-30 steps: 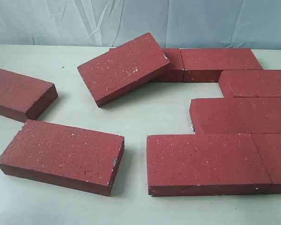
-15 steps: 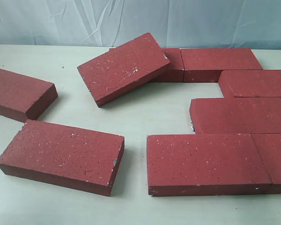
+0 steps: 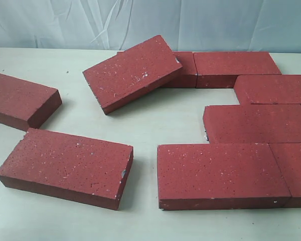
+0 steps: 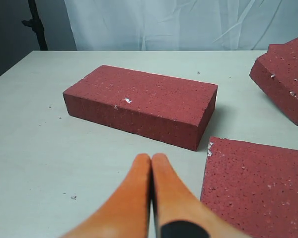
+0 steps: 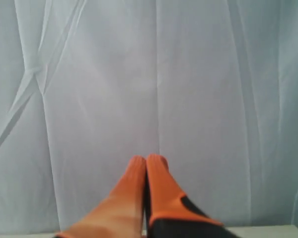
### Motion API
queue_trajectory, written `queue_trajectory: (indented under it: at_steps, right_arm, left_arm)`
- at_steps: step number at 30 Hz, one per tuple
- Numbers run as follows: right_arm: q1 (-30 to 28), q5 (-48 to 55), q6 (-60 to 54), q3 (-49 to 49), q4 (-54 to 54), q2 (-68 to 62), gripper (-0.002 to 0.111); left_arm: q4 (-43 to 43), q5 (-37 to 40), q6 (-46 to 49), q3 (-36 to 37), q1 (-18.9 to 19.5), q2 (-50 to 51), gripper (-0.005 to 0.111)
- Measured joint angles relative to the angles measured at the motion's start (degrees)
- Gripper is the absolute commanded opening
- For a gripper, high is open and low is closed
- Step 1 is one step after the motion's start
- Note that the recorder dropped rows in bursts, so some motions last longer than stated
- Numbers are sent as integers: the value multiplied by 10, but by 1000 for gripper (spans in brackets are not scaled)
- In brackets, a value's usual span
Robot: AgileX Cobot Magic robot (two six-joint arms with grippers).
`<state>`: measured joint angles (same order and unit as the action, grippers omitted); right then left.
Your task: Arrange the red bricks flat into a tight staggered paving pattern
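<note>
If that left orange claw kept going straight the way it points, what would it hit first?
Probably the red brick lying flat just ahead of the left gripper, on its near long side; bare table lies between, and height is hard to judge.

Staged lab-like test setup, plain pale table (image 3: 155, 125), creased white cloth backdrop (image 3: 140, 20), black stand (image 4: 37, 25)

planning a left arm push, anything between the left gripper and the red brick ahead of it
Only bare table between the left gripper and red brick, per the left wrist view.
</note>
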<state>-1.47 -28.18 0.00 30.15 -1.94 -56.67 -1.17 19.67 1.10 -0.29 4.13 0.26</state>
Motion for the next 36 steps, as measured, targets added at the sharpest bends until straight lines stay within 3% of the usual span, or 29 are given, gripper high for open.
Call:
queue_trajectory:
  at_steps: [10, 18, 30, 36]
  right_arm:
    - [5, 214, 0, 178, 0, -168, -1]
    - [52, 364, 0, 301, -2, -269, -1]
    - [124, 536, 0, 478, -2, -421, -1]
    - [143, 598, -13, 612, -8, -548, -1]
  left_arm:
    - [0, 0, 0, 0, 0, 0, 0]
    - [0, 0, 0, 0, 0, 0, 0]
    - [0, 0, 0, 0, 0, 0, 0]
    - [0, 0, 0, 0, 0, 0, 0]
